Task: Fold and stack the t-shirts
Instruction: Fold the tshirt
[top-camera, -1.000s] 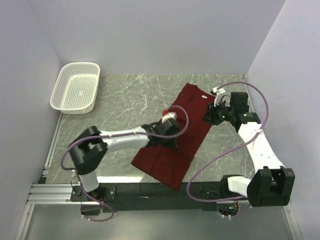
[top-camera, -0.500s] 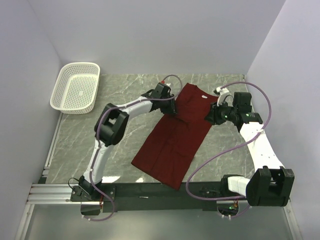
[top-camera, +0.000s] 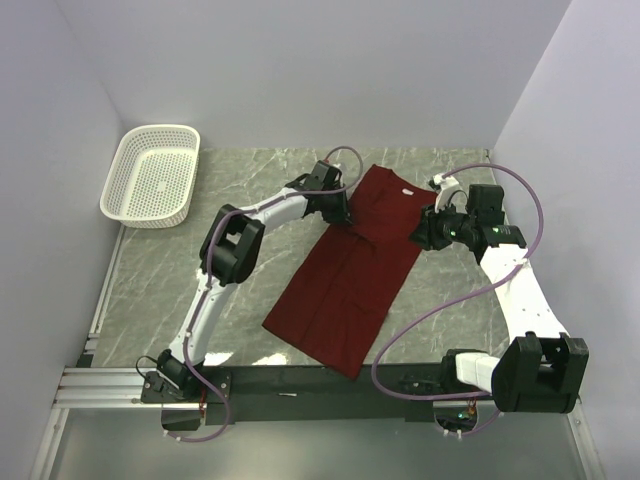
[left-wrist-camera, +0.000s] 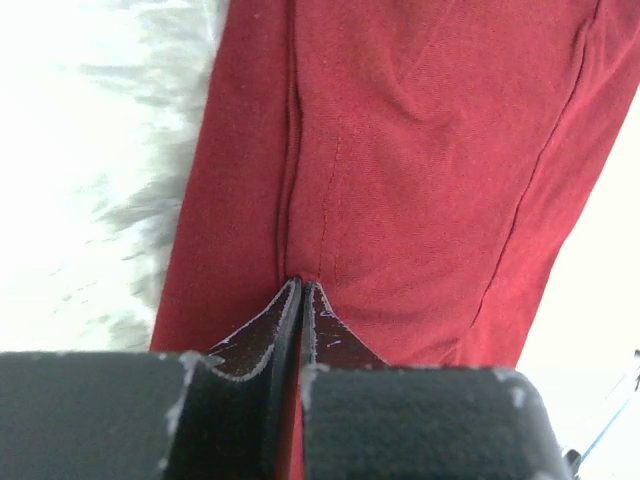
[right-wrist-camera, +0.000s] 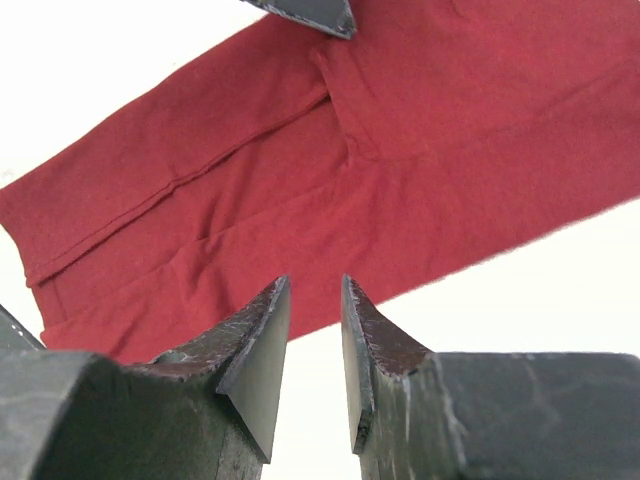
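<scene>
1. A maroon t-shirt (top-camera: 345, 280) lies folded into a long strip, set diagonally across the marbled surface (top-camera: 240, 260), its collar toward the far right.
2. The left gripper (top-camera: 340, 212) reaches the strip's far left edge; the wrist view shows its fingers (left-wrist-camera: 285, 320) pressed together on a crease of the cloth.
3. The right gripper (top-camera: 418, 237) sits at the strip's right edge, fingers (right-wrist-camera: 262, 340) apart with nothing between them.
4. A white mesh basket (top-camera: 148, 216) stands in the far left corner, well apart.
</scene>
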